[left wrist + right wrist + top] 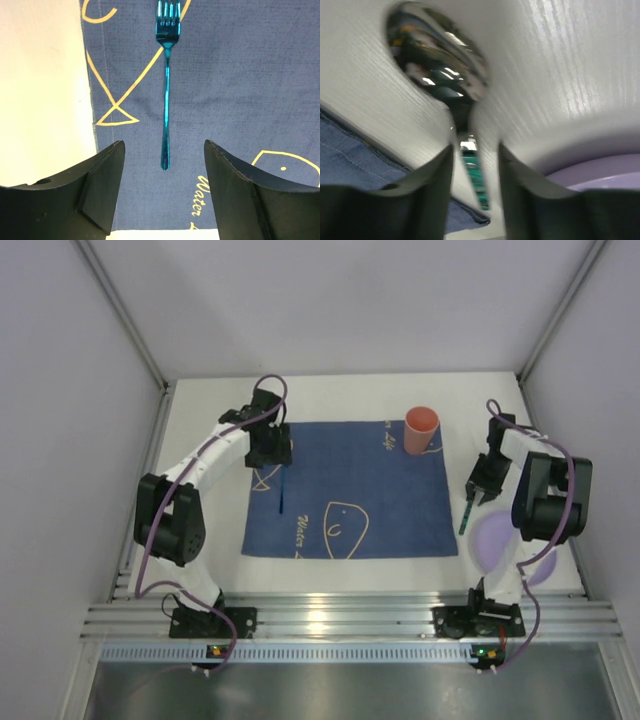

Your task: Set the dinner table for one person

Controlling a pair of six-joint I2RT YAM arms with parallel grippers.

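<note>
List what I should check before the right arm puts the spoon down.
1. Grip of right claw on spoon: not yet, still closing.
2. State of left claw: ok, open and off the fork.
3. Lie of fork, flat on mat: ok.
4. Place of cup, on mat: ok.
5. Place of plate: not ok, on the table right of the mat.
6. Contact of spoon with table: cannot tell.

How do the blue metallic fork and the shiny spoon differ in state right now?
The glossy blue metal fork lies flat on the dark blue cloth placemat; the teal-handled mirror-bowl spoon is off it, on or just above the white tabletop. The fork lies free below the open left pincer; the spoon is not yet clamped by its handle in the right pincer. Both are shiny cutlery.
</note>
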